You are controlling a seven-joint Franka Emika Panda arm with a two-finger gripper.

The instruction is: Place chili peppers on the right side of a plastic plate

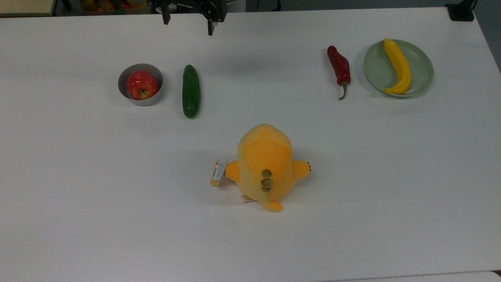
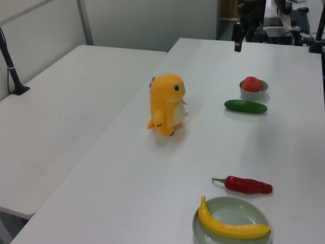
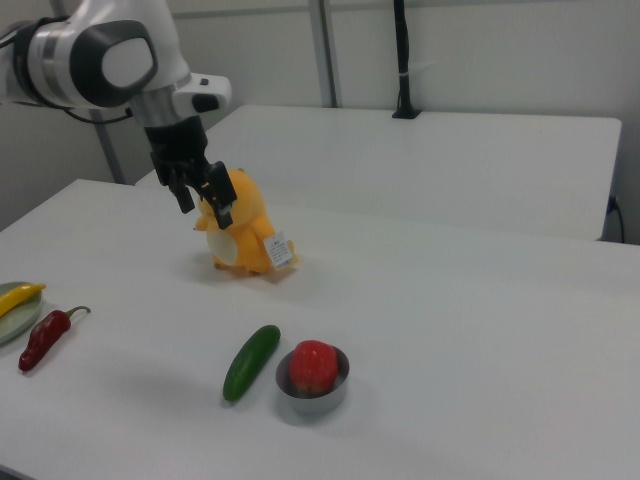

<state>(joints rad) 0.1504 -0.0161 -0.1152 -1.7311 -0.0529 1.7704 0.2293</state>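
The dark-red chili pepper point(image 1: 339, 68) lies flat on the white table, just off the pale green plastic plate point(image 1: 422, 66) on the top view's left, its green stem pointing to the near edge. A yellow banana-shaped fruit point(image 1: 397, 66) rests in the plate. My gripper point(image 1: 188, 21) hangs open and empty over the table's far edge, well off to the top view's left of the chili, behind the cucumber. The chili point(image 2: 247, 185) lies just beyond the plate point(image 2: 238, 209) in the left view. In the right view the gripper point(image 3: 203, 205) hovers in front of the plush toy, and the chili point(image 3: 42, 338) lies at the far left.
An orange plush toy point(image 1: 265, 164) stands mid-table. A dark green cucumber point(image 1: 191, 91) lies beside a small grey bowl point(image 1: 123, 93) holding a red apple point(image 1: 141, 84). A second white table point(image 2: 66, 101) adjoins on the left view's left.
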